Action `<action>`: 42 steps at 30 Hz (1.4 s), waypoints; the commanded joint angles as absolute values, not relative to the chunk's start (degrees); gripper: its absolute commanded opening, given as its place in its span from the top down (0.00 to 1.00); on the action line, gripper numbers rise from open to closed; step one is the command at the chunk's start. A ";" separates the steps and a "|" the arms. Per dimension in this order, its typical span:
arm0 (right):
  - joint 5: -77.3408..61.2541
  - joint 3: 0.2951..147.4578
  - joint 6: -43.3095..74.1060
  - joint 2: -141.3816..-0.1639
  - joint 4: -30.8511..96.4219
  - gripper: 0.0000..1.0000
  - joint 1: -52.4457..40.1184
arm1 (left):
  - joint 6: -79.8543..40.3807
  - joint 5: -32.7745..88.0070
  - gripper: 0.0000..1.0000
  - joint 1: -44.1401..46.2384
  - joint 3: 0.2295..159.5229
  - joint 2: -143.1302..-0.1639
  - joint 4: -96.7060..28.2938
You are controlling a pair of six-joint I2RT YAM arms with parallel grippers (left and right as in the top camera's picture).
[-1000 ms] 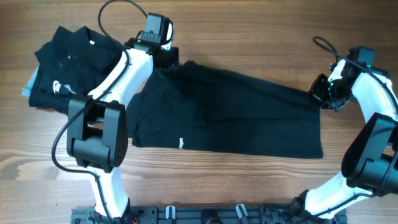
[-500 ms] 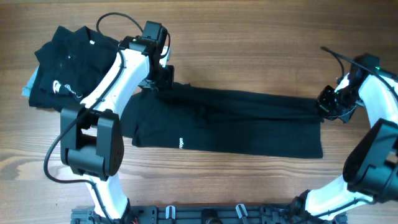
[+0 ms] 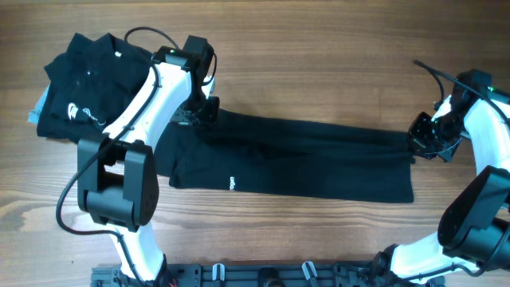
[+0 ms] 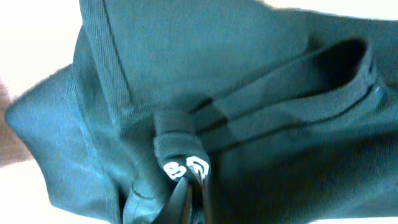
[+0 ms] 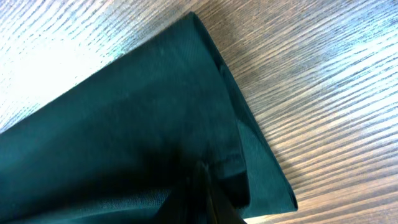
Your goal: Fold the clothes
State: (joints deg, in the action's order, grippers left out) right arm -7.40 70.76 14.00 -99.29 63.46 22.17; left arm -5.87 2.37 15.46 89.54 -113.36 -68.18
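Overhead, left gripper (image 3: 201, 112) and right gripper (image 3: 419, 143) clamp the shirt (image 3: 319, 159); wrist views alone show pinched folds.

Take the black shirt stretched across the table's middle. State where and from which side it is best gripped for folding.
Grip the shirt at the two ends of its far long edge, coming from above. It lies flat and long, so end pinches probably keep the edge taut; the left end effector and right end effector pinch there now.
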 commanded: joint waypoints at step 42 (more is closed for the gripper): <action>-10.17 67.68 13.43 -102.13 59.18 0.22 24.18 | -10.72 8.34 0.69 13.93 75.11 -101.16 -48.90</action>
State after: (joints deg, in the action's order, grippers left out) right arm -8.34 70.22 13.76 -100.44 59.86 22.57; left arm -10.63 4.60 13.67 74.02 -103.24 -52.25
